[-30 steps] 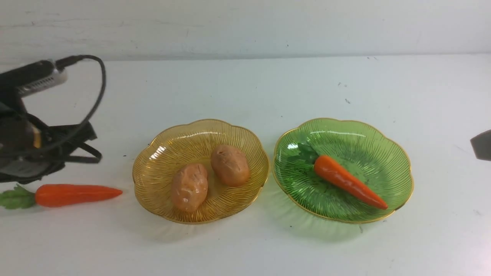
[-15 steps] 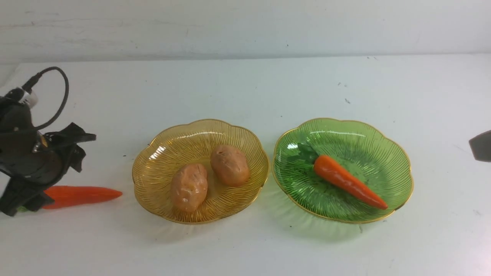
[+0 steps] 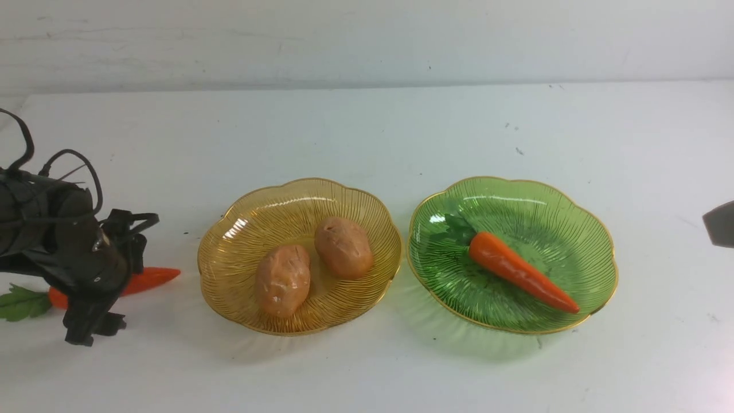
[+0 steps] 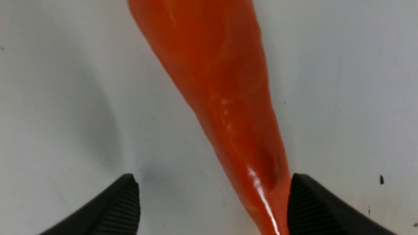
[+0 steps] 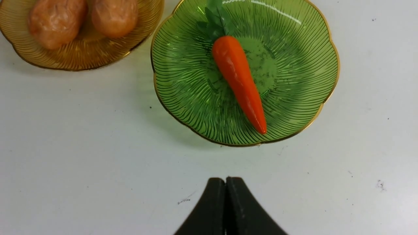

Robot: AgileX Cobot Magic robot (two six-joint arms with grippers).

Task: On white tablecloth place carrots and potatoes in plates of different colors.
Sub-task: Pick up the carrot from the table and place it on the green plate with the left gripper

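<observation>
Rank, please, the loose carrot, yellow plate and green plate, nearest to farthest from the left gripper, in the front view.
1. Loose carrot, far left, between the jaws of the left gripper.
2. Yellow plate, left of centre.
3. Green plate, right of centre.

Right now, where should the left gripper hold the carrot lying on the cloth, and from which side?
I would grip the loose carrot at its thick middle, not the tapered tip or the soft leaves. Come from above, jaws across its length, because it lies flat on the tablecloth.
</observation>
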